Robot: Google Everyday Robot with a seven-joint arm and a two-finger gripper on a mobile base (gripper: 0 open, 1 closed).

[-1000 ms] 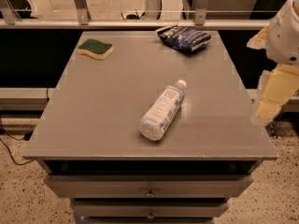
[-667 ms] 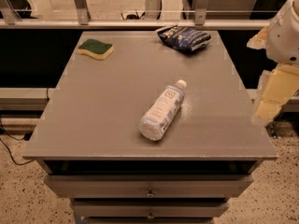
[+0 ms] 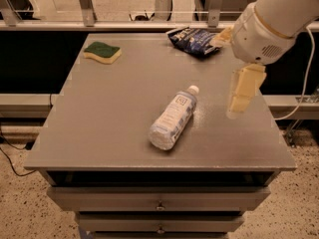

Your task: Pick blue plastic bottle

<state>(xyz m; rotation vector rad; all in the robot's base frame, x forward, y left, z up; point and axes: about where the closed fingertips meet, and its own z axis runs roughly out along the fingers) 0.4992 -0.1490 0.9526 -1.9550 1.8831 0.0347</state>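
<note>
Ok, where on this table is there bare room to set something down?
Bare: the table's front-left stretch between the sponge and the blue plastic bottle. Crowded: the right side, with the gripper hovering beside the bottle and the snack bag behind.

We see the small, clear, pale blue plastic bottle (image 3: 173, 117) with a white cap lying on its side near the middle of the grey square table top (image 3: 99, 113). The cap points far right and the base points toward the near edge. The light label bears a small dark square logo.

The cream gripper (image 3: 241, 96) hangs above the right part of the table, right of the bottle and apart from it, under the white cylindrical arm (image 3: 271, 19).

A green-and-yellow sponge (image 3: 102, 52) lies far left. A dark blue crinkled snack bag (image 3: 194, 36) lies at the far edge, right of centre.
</note>
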